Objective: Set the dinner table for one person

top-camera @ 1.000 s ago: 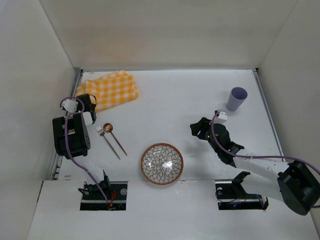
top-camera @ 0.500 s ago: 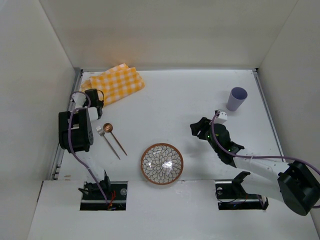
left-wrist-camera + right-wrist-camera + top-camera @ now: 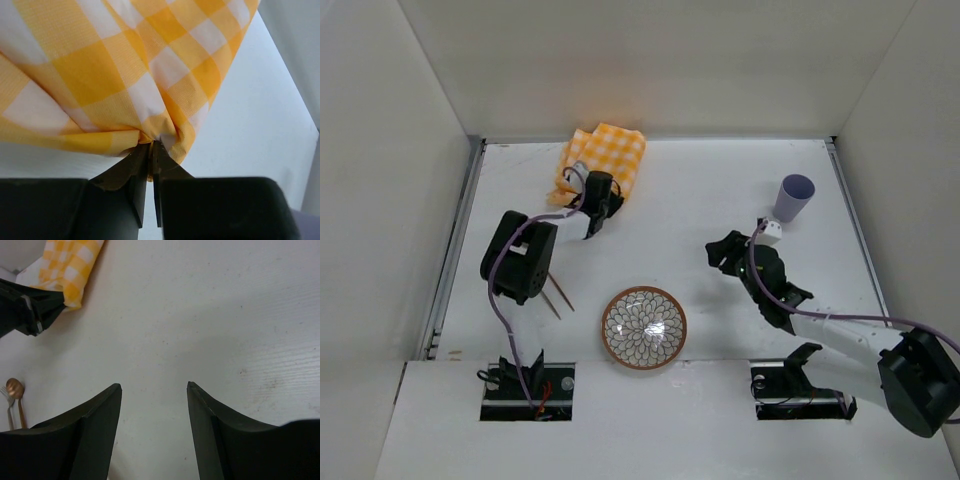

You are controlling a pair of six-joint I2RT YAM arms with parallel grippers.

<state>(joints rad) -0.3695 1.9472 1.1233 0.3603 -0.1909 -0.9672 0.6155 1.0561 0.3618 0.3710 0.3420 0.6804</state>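
Note:
On the white dinner table, a yellow-and-white checked cloth lies bunched at the back, left of centre. My left gripper is shut on its near edge. In the left wrist view the two fingers of the left gripper pinch a fold of the cloth, which hangs over them. A patterned bowl sits near the front centre. A lilac cup stands at the right. My right gripper hovers open over bare table, right of centre; the right wrist view shows nothing between the fingers of this gripper.
A copper spoon and a fork lie side by side left of the bowl. In the top view the left arm covers most of them. White walls border the table on three sides.
My left gripper shut on the cloth and carried it from the far-left corner rightward along the back. The left arm swung right over the fork and spoon. The right arm barely moved.

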